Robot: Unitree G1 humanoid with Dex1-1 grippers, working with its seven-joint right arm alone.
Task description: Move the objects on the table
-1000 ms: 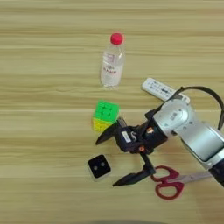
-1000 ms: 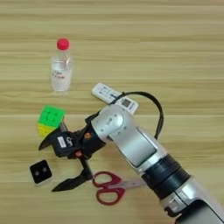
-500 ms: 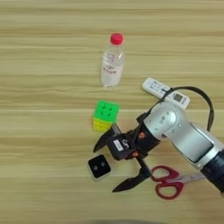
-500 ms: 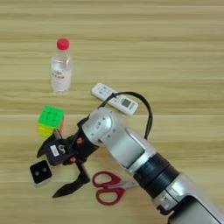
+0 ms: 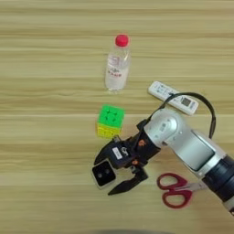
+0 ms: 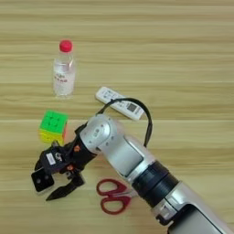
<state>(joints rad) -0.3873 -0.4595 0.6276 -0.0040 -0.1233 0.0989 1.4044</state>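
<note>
My right gripper (image 5: 105,177) is open low on the table (image 5: 41,100), its two black fingers spread on either side of the small black-faced white cube (image 5: 102,172). One finger (image 5: 103,154) lies above the cube, the other (image 5: 124,186) below and to its right. Just above sits the green, yellow and orange puzzle cube (image 5: 110,121). The clear red-capped bottle (image 5: 118,64) stands upright further back. The white remote (image 5: 173,97) lies to the right, behind my forearm. Red-handled scissors (image 5: 176,189) lie at the lower right, their blades under my arm.
My silver forearm (image 6: 137,169) runs diagonally from the bottom right corner, with a black cable looping over it near the remote. Bare wood stretches across the left side and the far part of the table.
The gripper has moved left and slightly down, from right of the small cube to having its fingers on either side of it. The other objects have stayed where they were.
</note>
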